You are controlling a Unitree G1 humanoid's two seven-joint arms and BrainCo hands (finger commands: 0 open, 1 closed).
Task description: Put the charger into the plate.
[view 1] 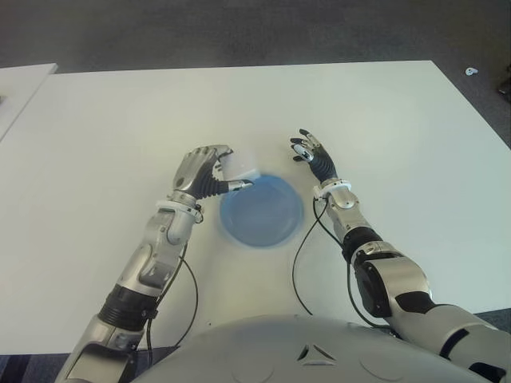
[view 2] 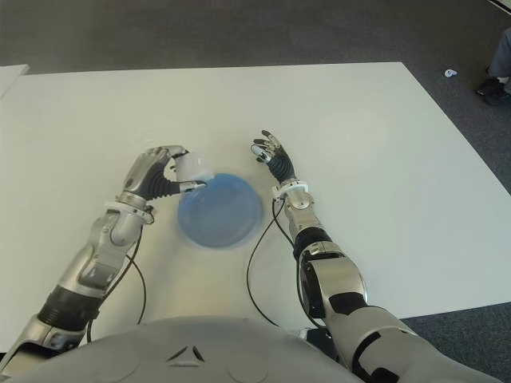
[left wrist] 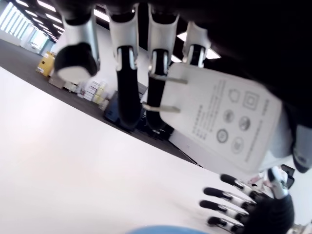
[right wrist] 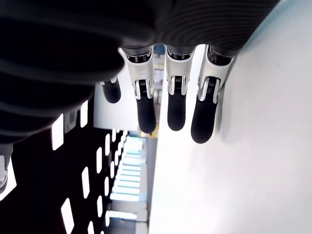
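**Charger in hand at the plate's rim**

The left hand [view 1: 206,169] has its fingers [left wrist: 126,78] curled around the white charger [view 1: 242,168] — the left wrist view shows the block held between thumb and fingers, its two metal prongs pointing out between the fingers and its printed face turned toward the camera. From the head cameras, the charger shows at the hand's inner side, over the left, far edge of the blue plate [view 1: 275,227], which lies flat on the white table [view 1: 383,128] directly in front of the robot.

What matters for the drop is this: the plate's centre lies to the right of the charger and a little nearer the robot, so the holding hand probably needs only a short carry inward before letting go. I cannot tell how high the charger hangs above the rim. Its long axis looks to run roughly across the palm, though the eye views do not settle that.

The right hand [view 1: 310,156] shows just beyond the plate's far right edge, fingers extended and loose, holding nothing — its wrist view shows bare fingertips beside the tabletop. The left hand is plainly the one at work; the release into the plate is not yet done.
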